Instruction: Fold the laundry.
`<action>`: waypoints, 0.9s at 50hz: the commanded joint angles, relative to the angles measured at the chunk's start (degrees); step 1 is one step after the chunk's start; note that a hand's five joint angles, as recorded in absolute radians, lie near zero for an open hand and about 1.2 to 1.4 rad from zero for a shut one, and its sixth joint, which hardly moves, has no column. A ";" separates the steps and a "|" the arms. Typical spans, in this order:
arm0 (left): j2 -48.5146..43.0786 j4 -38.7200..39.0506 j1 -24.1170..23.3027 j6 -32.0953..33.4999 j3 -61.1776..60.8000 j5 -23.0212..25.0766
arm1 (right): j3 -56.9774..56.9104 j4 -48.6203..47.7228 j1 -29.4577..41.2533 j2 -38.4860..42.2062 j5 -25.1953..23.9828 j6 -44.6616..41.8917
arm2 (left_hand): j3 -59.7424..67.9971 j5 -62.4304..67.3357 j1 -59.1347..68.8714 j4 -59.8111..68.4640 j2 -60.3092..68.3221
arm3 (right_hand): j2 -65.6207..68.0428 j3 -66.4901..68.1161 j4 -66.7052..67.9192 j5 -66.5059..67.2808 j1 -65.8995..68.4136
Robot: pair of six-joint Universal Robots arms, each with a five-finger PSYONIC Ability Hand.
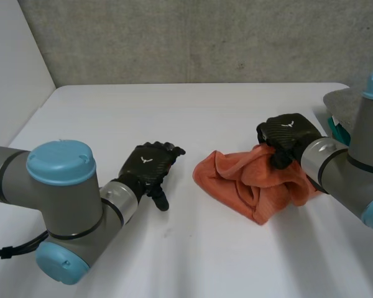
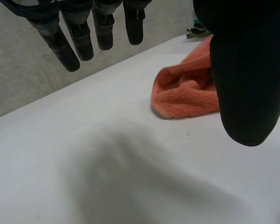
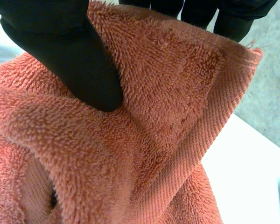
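Note:
An orange terry towel (image 1: 252, 180) lies crumpled on the white table (image 1: 193, 118), right of centre. My right hand (image 1: 286, 138) sits on the towel's far right part and pinches a hemmed edge of it (image 3: 177, 93) between thumb (image 3: 70, 51) and fingers. My left hand (image 1: 150, 166) hovers flat over the bare table to the left of the towel, fingers (image 2: 74, 37) straight and spread, thumb (image 2: 247, 79) out, holding nothing. The towel (image 2: 186, 91) lies beyond that thumb, apart from the hand.
A teal and dark item (image 1: 337, 129) lies at the table's right edge behind my right arm. A grey wall runs behind the table's far edge. Bare table surface spreads in front of and to the left of the towel.

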 commanded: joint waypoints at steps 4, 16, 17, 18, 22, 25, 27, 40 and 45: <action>0.14 -4.41 2.47 -5.85 4.64 0.41 | -5.76 0.16 3.70 -7.26 -2.11 1.18 | -1.98 -2.95 -1.39 -1.48 -1.81 | 12.96 12.06 11.52 13.96 16.76; -7.15 -21.10 4.75 -24.83 19.14 6.38 | -13.94 -0.10 9.94 -14.39 -7.39 1.18 | -1.98 -2.95 -1.39 -1.48 -1.81 | 12.96 12.06 11.52 13.96 16.76; -7.68 -22.42 4.75 -26.32 20.11 6.91 | -14.11 -0.19 10.21 -14.56 -7.39 1.09 | -1.98 -2.95 -1.39 -1.48 -1.81 | 12.96 12.06 11.52 13.96 16.76; -8.81 -24.87 4.67 -29.56 22.03 8.22 | -14.55 -0.19 10.47 -14.83 -7.48 0.66 | -1.98 -2.95 -1.39 -1.48 -1.81 | 12.96 12.06 11.52 13.96 16.76; -11.54 -29.01 4.66 -36.42 25.12 10.86 | -14.99 -0.19 10.65 -14.83 -7.65 -0.40 | -1.98 -2.95 -1.39 -1.48 -1.81 | 12.96 12.06 11.52 13.96 16.76; -12.86 -29.64 4.67 -39.43 26.09 11.65 | -14.91 -0.10 10.82 -14.83 -7.74 -0.58 | -1.98 -2.95 -1.39 -1.48 -1.81 | 12.96 12.06 11.52 13.96 16.76; -13.83 -29.46 4.58 -40.75 26.71 12.01 | -14.64 -0.19 11.09 -15.09 -7.74 -0.84 | -1.98 -2.95 -1.39 -1.48 -1.81 | 12.96 12.06 11.52 13.96 16.76; -13.23 -30.08 1.59 -41.90 27.41 18.69 | -12.10 -5.81 11.27 -14.22 -7.13 2.49 | 68.02 67.05 68.61 68.52 68.19 | 12.96 12.06 11.52 13.96 16.76; -6.64 -28.85 4.57 -38.65 26.89 10.54 | -10.95 -7.66 6.26 -9.56 -6.42 4.34 | 68.02 67.05 68.61 68.52 68.19 | 12.96 12.06 11.52 13.96 16.76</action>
